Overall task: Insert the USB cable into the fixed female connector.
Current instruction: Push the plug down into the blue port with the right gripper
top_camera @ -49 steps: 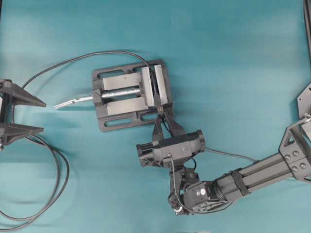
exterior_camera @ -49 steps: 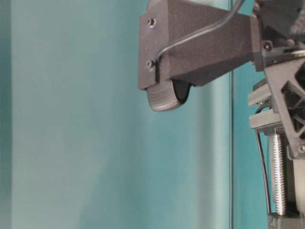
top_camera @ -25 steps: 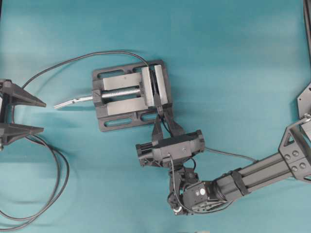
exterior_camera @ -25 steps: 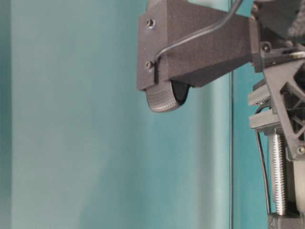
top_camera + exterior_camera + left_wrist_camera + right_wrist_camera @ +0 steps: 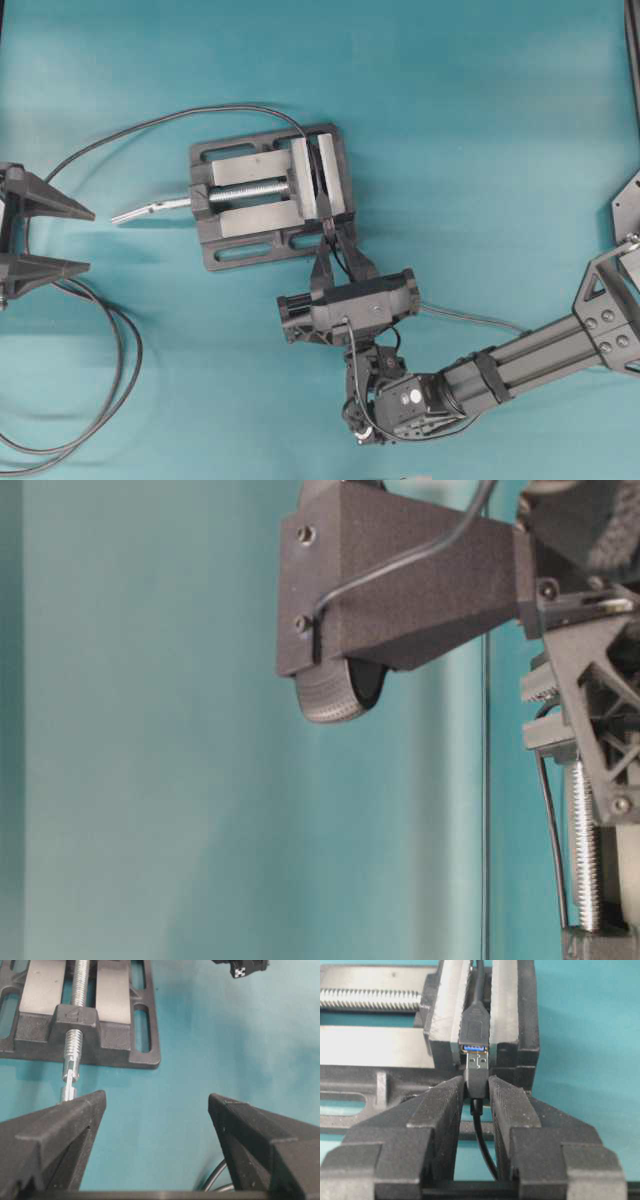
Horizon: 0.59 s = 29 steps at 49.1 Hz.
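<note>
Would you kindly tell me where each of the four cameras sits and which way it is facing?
Overhead: above, looking straight down at the vise; left gripper and right gripper show.
Table-level: low, side-on; the right arm's wrist housing shows at upper right.
Left wrist: over open fingers, toward the vise.
Right wrist: along fingers clamping the USB cable at the fixed female connector.
Shared: all four show the vise's silver screw rod.
</note>
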Motion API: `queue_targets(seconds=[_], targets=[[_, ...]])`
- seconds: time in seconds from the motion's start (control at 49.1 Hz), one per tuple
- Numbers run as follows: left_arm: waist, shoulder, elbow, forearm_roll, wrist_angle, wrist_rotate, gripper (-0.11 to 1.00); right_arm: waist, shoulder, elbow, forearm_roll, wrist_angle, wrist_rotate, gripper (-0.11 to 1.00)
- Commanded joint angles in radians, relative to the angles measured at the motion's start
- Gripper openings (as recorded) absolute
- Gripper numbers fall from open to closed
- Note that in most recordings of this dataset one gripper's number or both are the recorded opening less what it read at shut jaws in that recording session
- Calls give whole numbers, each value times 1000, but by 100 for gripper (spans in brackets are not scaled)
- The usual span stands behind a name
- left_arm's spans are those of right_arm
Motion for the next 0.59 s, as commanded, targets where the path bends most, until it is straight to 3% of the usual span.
queue_targets(seconds=[0.0,0.571], targets=[[2,6,-12,3,-5,-9,100,-8,-55,-23,-11,-11,0,20],[2,6,-12,3,-5,-9,100,-12,-55,-18,0,-11,0,20]])
